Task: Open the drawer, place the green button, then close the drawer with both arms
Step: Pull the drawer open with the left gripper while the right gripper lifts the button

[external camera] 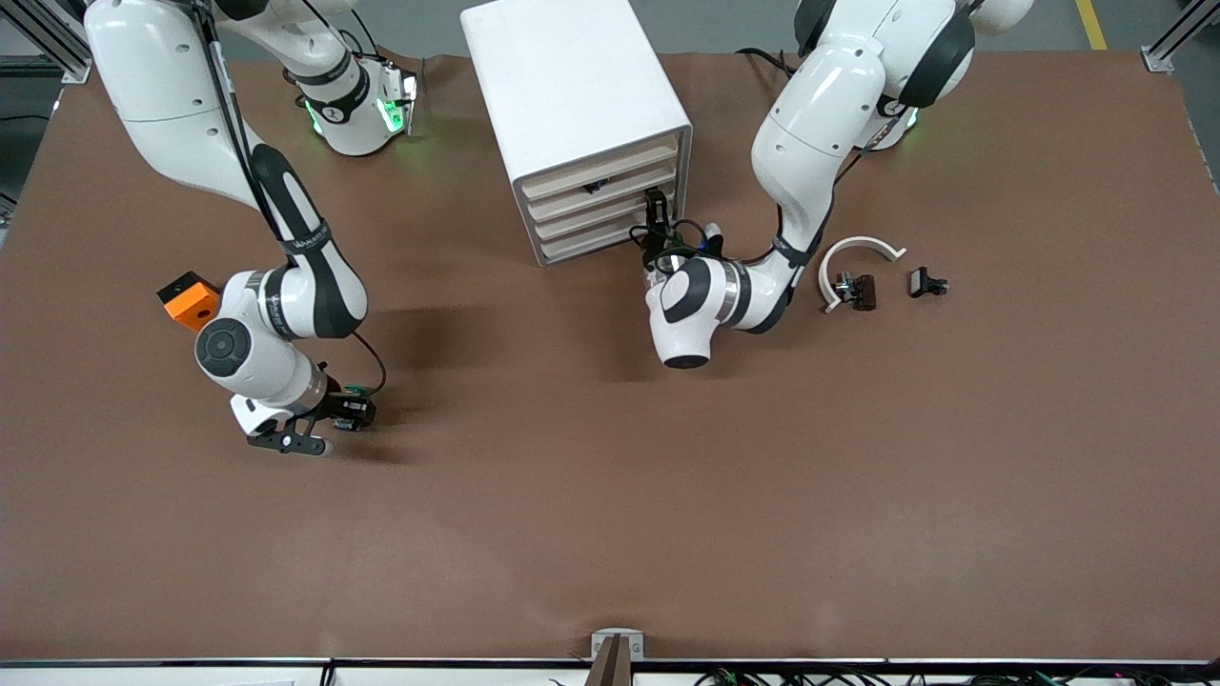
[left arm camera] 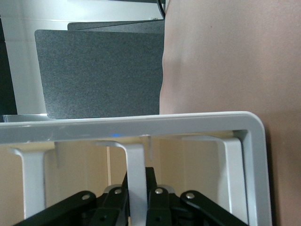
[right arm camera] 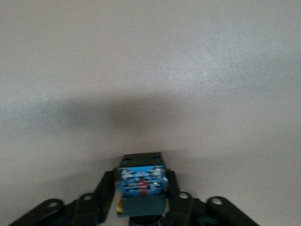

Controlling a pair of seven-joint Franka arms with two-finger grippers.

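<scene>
The white cabinet (external camera: 572,105) stands at the middle of the table near the robots' bases, its four cream-fronted drawers pushed in. My left gripper (external camera: 656,205) is at the cabinet's front, at the end toward the left arm. In the left wrist view it (left arm camera: 136,186) is shut on the white edge strip of the third drawer (left arm camera: 136,160). My right gripper (external camera: 348,414) is low over the table toward the right arm's end. It is closing on the button (external camera: 357,393). The button's blue-and-black body (right arm camera: 141,181) sits between the fingers (right arm camera: 106,193).
An orange cube (external camera: 191,298) lies beside the right arm's wrist. Toward the left arm's end lie a white curved arc (external camera: 858,250), a dark brown part (external camera: 858,291) and a small black part (external camera: 926,283). The left arm's wrist (external camera: 686,314) hangs low in front of the cabinet.
</scene>
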